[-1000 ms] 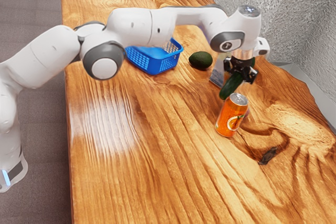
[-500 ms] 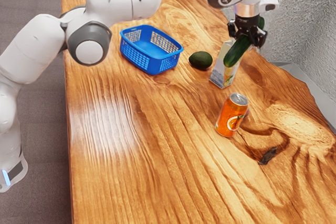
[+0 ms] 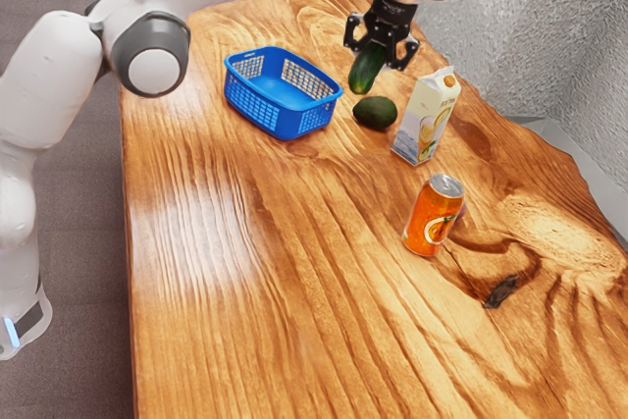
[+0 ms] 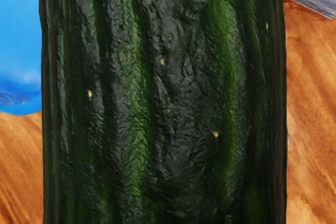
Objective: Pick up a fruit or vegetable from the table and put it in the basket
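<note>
In the exterior view my gripper [image 3: 381,52] is shut on the dark green cucumber [image 3: 367,69], one finger at each side of it. They hang above the table, behind the avocado [image 3: 375,113] and off the basket's side toward the exterior view's right. The blue basket [image 3: 282,123] stands on the table with nothing seen inside it. In the wrist view the cucumber [image 4: 168,98] lies large and close under my hand, with part of the blue basket [image 4: 20,51] beside it.
A juice carton [image 3: 427,117] stands just past the avocado toward the exterior view's right. Nearer the camera is an orange can [image 3: 433,216], upright on the wooden table [image 3: 294,311]. A grey textured wall [image 3: 549,36] rises along the table's far side.
My hand has carried the cucumber toward the exterior view's left, from in front of the carton to beyond the avocado. The basket, avocado, carton and can have kept their places.
</note>
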